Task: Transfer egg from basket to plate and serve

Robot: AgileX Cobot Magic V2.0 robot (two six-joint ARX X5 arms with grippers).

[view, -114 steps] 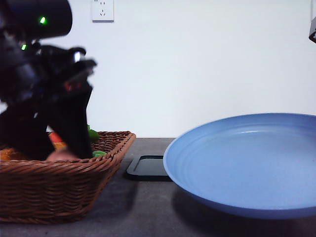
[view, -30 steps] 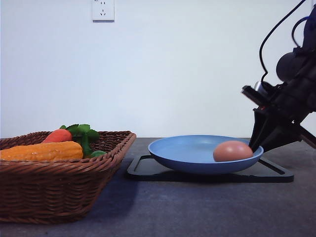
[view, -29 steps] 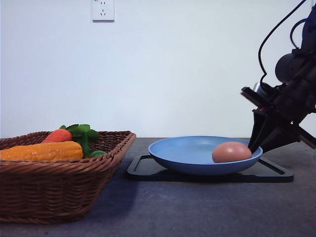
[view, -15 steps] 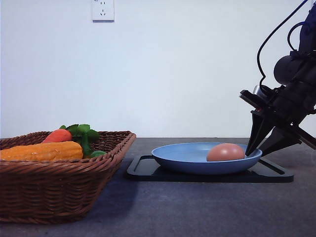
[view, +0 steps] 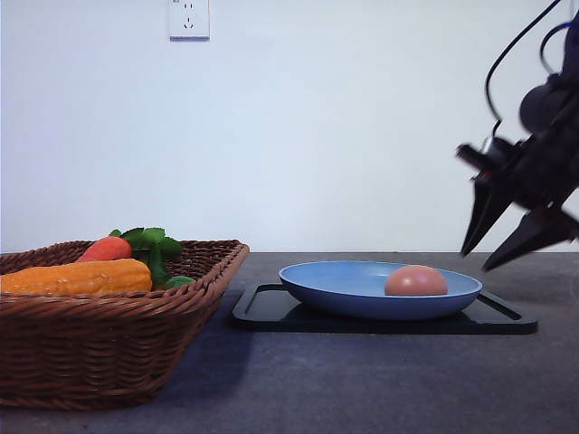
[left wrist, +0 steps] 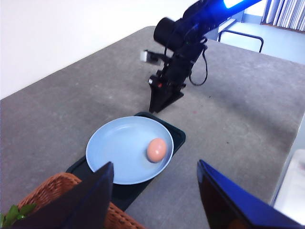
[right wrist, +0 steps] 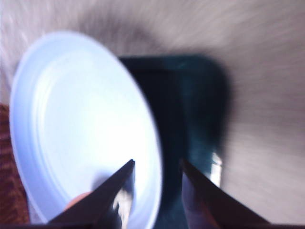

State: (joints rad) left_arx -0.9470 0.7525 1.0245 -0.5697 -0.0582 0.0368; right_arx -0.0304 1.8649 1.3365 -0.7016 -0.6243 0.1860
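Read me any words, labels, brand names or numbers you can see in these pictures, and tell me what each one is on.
None: no readable text in any view.
The wall socket has slots, no lettering that can be made out.
The plate, egg, black tray and basket are plain.
The right gripper and its arm carry no legible marking; the right wrist view is too blurred to read.
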